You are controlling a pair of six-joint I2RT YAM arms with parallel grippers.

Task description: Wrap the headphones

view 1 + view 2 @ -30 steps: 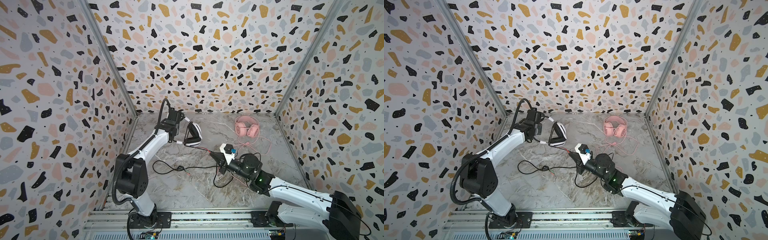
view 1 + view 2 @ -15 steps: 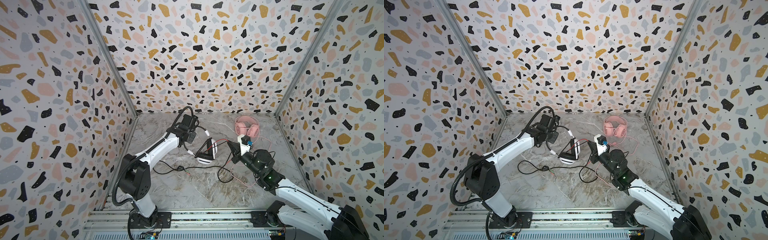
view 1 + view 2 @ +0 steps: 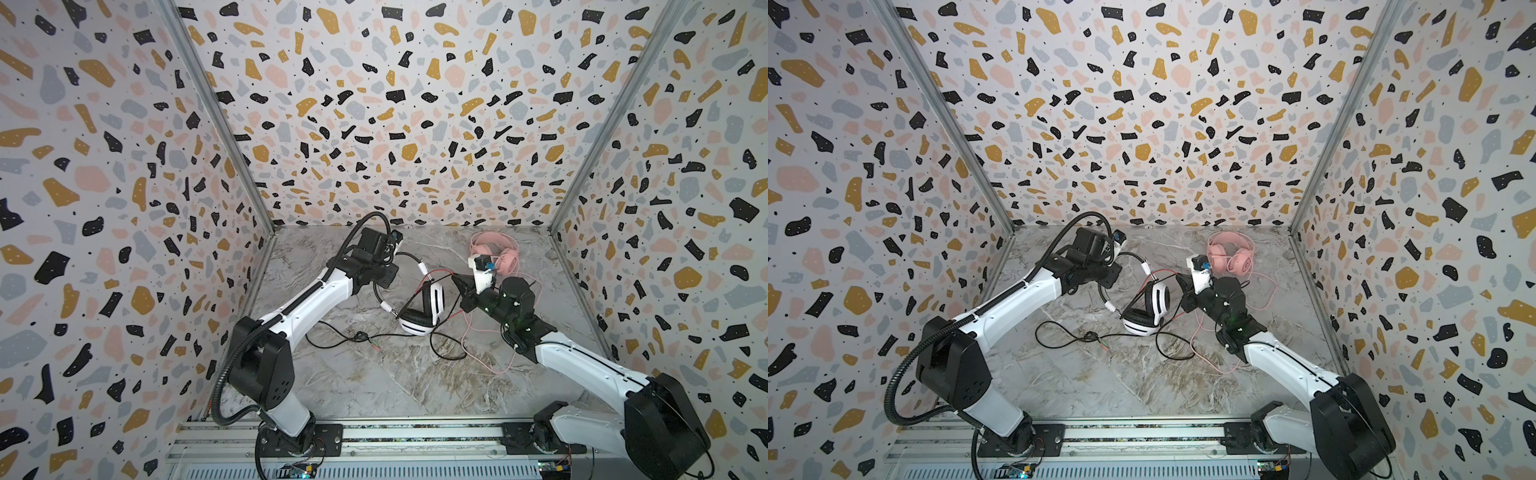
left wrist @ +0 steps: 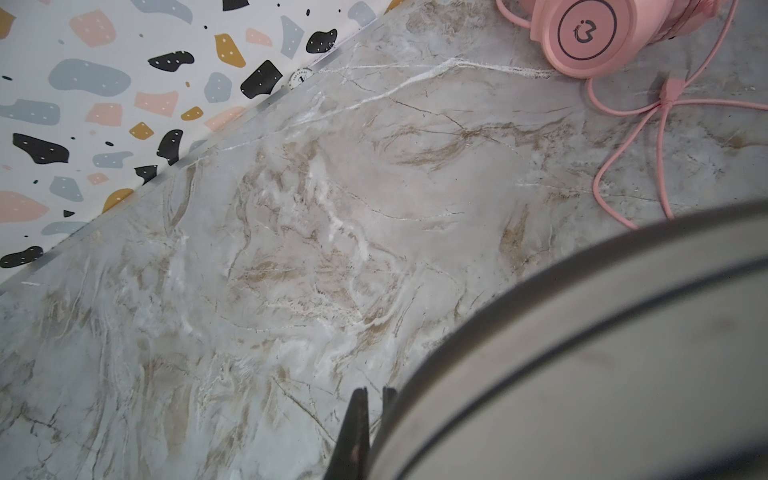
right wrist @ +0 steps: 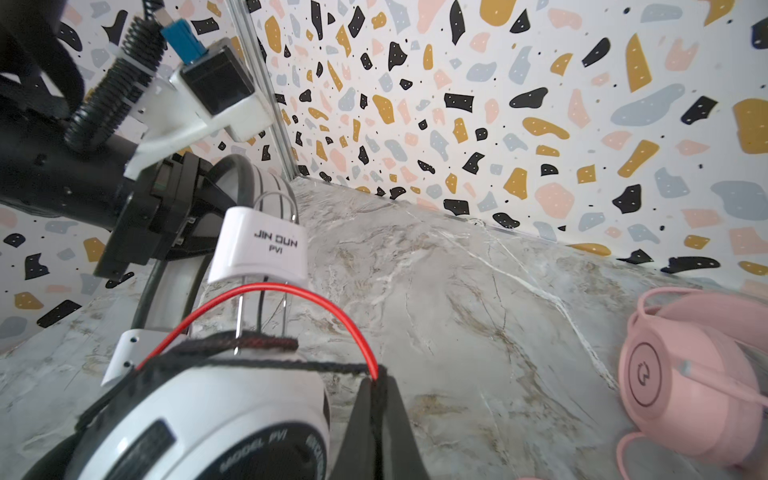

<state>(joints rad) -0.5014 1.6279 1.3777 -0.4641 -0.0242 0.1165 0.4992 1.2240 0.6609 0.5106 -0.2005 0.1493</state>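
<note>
White headphones (image 3: 432, 301) are found at frame centre in both top views. The striped headband (image 4: 582, 353) is clenched in the left jaws, and the braided black cable (image 5: 328, 367) is pinched in the right jaws. Contact between lower cup and marbled tabletop (image 3: 374, 386) cannot be told. Pink headphones (image 3: 496, 253) lie at upper right.

Risks: the thin braid may slip from the pinch, and the exposed red wire (image 5: 291, 286) may be snagged. The loose pink cable (image 4: 668, 97) may get dragged into the winding.

Cups are hard, glossy and round.
</note>
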